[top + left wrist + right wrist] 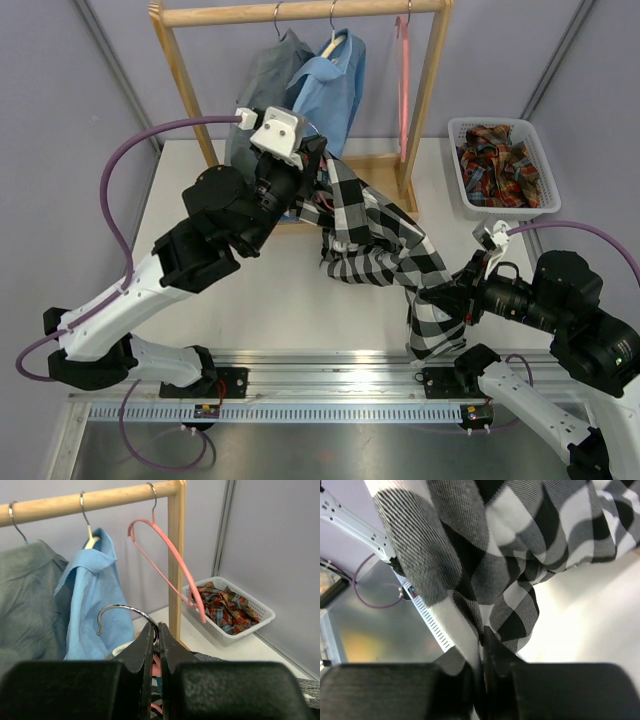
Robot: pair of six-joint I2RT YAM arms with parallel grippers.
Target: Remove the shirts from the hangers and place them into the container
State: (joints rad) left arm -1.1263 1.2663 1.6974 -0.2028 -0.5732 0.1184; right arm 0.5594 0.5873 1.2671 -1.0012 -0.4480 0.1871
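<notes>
The black-and-white checked shirt (380, 240) stretches across the table between both arms. My left gripper (156, 630) is shut on its pink hanger (157, 662), just below the metal hook (122, 609), and holds it up in front of the rack. My right gripper (482, 635) is closing on a fold of the checked shirt (510, 540) near the table's front edge. The grey shirt (255, 90) and the light blue shirt (335, 85) hang on the rail. The white container (458, 165) stands at the right.
A bare pink hanger (403, 80) hangs at the right end of the wooden rack (430, 100). A red plaid garment (222, 607) fills the container (260, 617). Purple cables trail from both wrists. A metal rail runs along the near edge.
</notes>
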